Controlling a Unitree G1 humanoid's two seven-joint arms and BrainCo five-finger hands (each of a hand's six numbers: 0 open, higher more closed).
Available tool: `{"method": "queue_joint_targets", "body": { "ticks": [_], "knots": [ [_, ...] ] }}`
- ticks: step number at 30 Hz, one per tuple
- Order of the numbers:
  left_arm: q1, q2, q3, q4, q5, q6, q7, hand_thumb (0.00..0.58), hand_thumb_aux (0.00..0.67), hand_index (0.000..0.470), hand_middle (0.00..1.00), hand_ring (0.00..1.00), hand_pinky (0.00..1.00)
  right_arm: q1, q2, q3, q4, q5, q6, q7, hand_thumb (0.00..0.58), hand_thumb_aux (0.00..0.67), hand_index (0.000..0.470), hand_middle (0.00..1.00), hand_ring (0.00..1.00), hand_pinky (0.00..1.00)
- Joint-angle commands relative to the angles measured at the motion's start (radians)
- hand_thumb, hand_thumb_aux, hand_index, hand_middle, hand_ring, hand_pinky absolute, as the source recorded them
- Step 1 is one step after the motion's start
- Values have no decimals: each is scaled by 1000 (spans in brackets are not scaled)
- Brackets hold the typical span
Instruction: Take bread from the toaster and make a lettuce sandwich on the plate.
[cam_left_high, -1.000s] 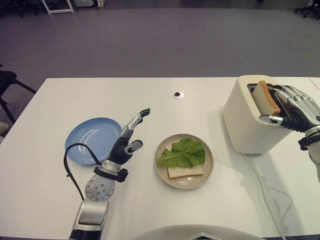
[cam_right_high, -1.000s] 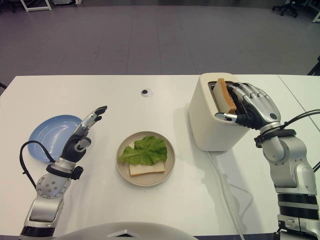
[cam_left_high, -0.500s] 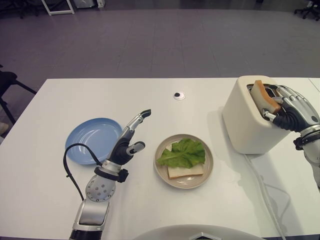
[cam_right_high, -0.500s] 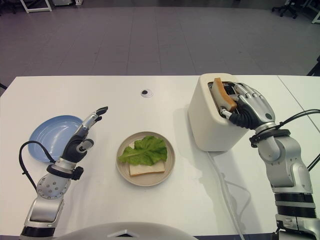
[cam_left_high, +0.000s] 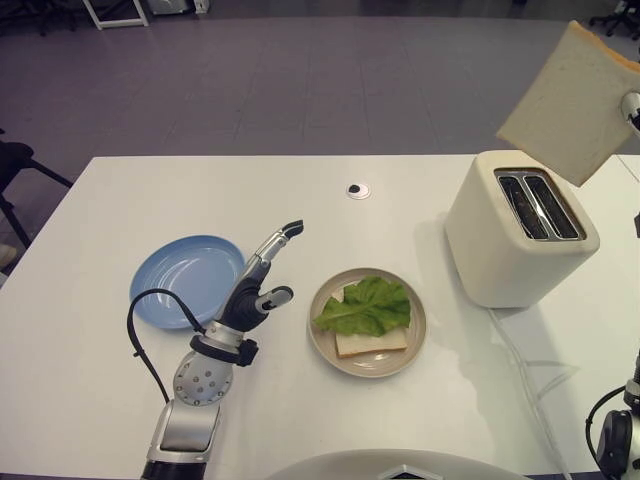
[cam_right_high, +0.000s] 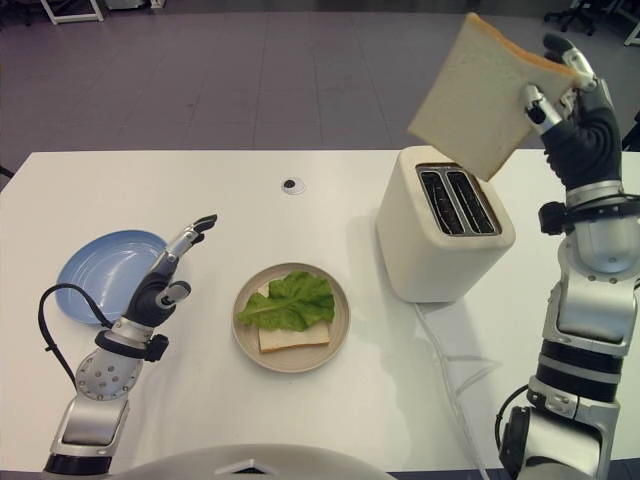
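On tan plate (cam_left_high: 368, 367), lettuce (cam_left_high: 366, 306) atop bread (cam_left_high: 372, 343); above toaster (cam_left_high: 500, 250), R hand (cam_right_high: 580, 125) clamps 2nd slice (cam_right_high: 480, 95); L hand (cam_left_high: 255, 285) spread.

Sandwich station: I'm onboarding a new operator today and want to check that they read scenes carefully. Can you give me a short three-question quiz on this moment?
1. Fill in: the topmost item on the beige plate is ____.
2. True or false: both slots of the toaster are empty.
3. The bread slice in the right hand is:
A. held up in the air, clear of the toaster
B. half inside a slot
C. lying on the beige plate

Key: 1. lettuce; 2. true; 3. A.
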Motion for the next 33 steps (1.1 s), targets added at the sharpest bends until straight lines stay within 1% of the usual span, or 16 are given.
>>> {"method": "queue_joint_targets", "body": {
  "ticks": [1, 3, 5, 6, 8, 10, 15, 18, 22, 29, 31, 32, 33],
  "knots": [
    [2, -2, 7, 15, 5, 1, -3, 0, 0, 0, 0, 0, 0, 16, 6, 68, -114, 139, 72, 136, 580, 670, 470, 0, 0, 0],
    [-2, -3, 10, 23, 0, -1, -4, 0, 0, 0, 0, 0, 0, 58, -1, 132, -182, 228, 137, 242, 580, 670, 470, 0, 0, 0],
    [-4, -4, 13, 27, -4, -2, -3, 0, 0, 0, 0, 0, 0, 102, -15, 211, -232, 278, 194, 338, 580, 670, 470, 0, 0, 0],
    [-4, -5, 14, 28, -5, -2, -3, 0, 0, 0, 0, 0, 0, 118, -18, 247, -243, 283, 205, 377, 580, 670, 470, 0, 0, 0],
    [-6, -6, 15, 31, -8, -2, -3, 0, 0, 0, 0, 0, 0, 129, -4, 327, -221, 255, 194, 430, 580, 670, 470, 0, 0, 0],
    [-8, -6, 15, 33, -10, -3, -5, 0, 0, 0, 0, 0, 0, 119, 24, 387, -169, 204, 169, 437, 580, 670, 470, 0, 0, 0],
    [-13, -9, 8, 37, -10, 0, -11, 0, 0, 0, 0, 0, 0, 110, 83, 547, 21, 62, 68, 479, 580, 670, 470, 0, 0, 0],
    [-16, -11, 3, 38, -9, 1, -15, 0, 0, 0, 0, 0, 0, 123, 89, 587, 112, -14, 14, 476, 580, 670, 470, 0, 0, 0],
    [-12, -13, 3, 37, -9, 0, -19, 0, 0, 0, 0, 0, 0, 126, 108, 607, 178, -69, -41, 463, 580, 670, 470, 0, 0, 0],
    [-14, -14, 3, 43, -12, -3, -25, 0, 0, 0, 0, 0, 0, 122, 133, 617, 172, -109, -101, 450, 580, 670, 470, 0, 0, 0],
    [-16, -15, 2, 46, -13, -3, -27, 0, 0, 0, 0, 0, 0, 122, 133, 624, 165, -135, -127, 440, 576, 615, 431, 0, 0, 0],
    [-16, -15, 2, 47, -13, -3, -28, 0, 0, 0, 0, 0, 0, 119, 134, 627, 163, -151, -143, 430, 542, 499, 350, 0, 0, 0],
    [-16, -15, 2, 47, -14, -4, -29, 0, 0, 0, 0, 0, 0, 114, 134, 629, 161, -169, -156, 420, 491, 407, 286, 0, 0, 0]
  ]
}}
